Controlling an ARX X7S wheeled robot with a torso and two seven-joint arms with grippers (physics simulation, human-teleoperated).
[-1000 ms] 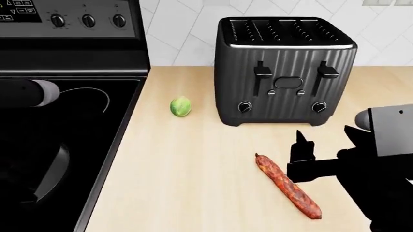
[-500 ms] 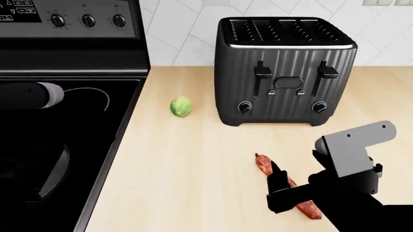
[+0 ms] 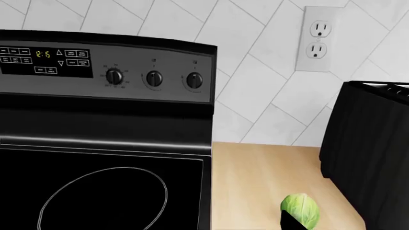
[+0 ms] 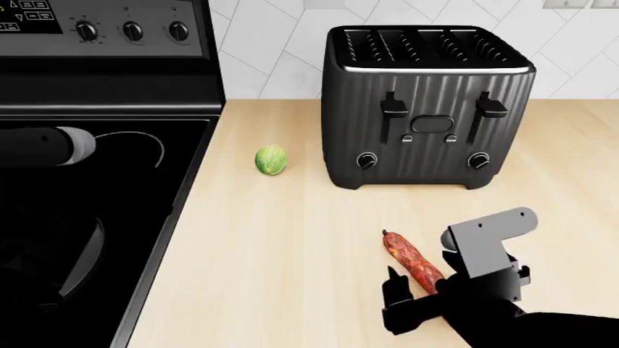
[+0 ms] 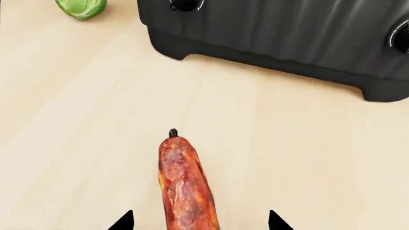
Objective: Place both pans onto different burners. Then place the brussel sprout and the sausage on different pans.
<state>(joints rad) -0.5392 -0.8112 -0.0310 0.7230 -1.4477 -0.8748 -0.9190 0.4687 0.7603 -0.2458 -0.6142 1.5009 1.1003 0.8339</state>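
Toaster [image 4: 430, 105] stands far of sausage [image 4: 414, 262] on table [image 4: 280, 246] | sausage runs far-left to near-right | right fingers [image 5: 199, 221] open astride it, not gripping.

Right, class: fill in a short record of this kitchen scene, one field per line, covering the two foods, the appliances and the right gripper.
sausage: lying on the wooden counter, in front of the toaster
brussel sprout: on the counter, between stove and toaster
toaster: black, at the back of the counter
stove: black glass top, to the left
right gripper: open, straddling the sausage
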